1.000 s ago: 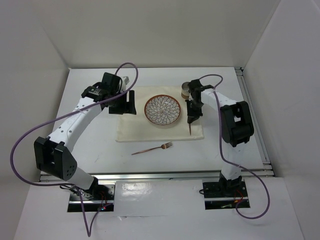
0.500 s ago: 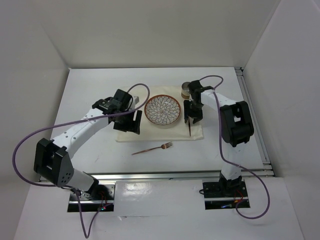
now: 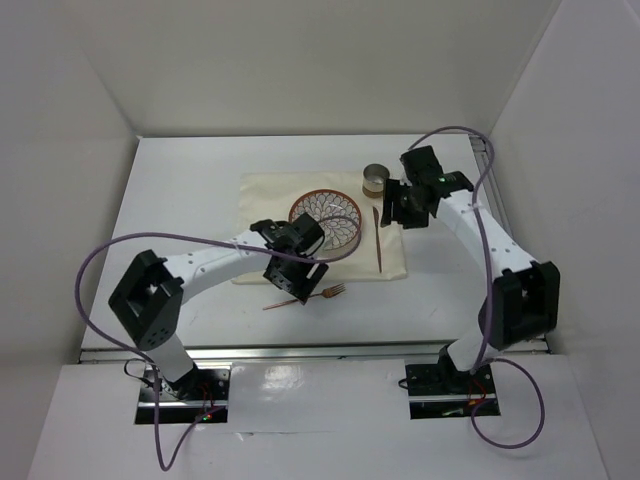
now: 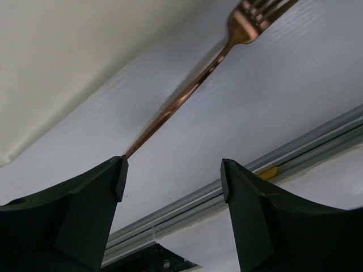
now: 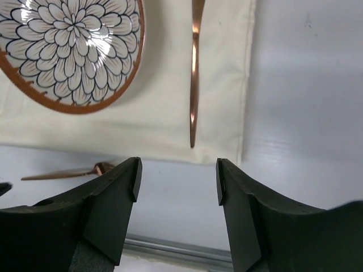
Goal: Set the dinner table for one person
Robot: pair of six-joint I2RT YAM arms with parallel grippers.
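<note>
Both arms have swung: the left gripper (image 4: 173, 170) now hovers over the fork (image 4: 187, 90), and the right gripper (image 5: 177, 173) has lifted away from a slim copper utensil (image 5: 194, 73).
Both grippers are open and hold nothing. The white dinner table (image 3: 180, 180) lies under everything. On it, a cream cloth (image 3: 260, 195) carries a flower-patterned plate (image 5: 68, 51), with the utensil at its 3 o'clock and a small cup (image 3: 375, 180) at 1 o'clock. The fork lies off the cloth at 6 o'clock.

L end effector (image 4: 173, 170): jaws wide, empty, arm reaching inward | R end effector (image 5: 178, 173): jaws apart, prob. empty
</note>
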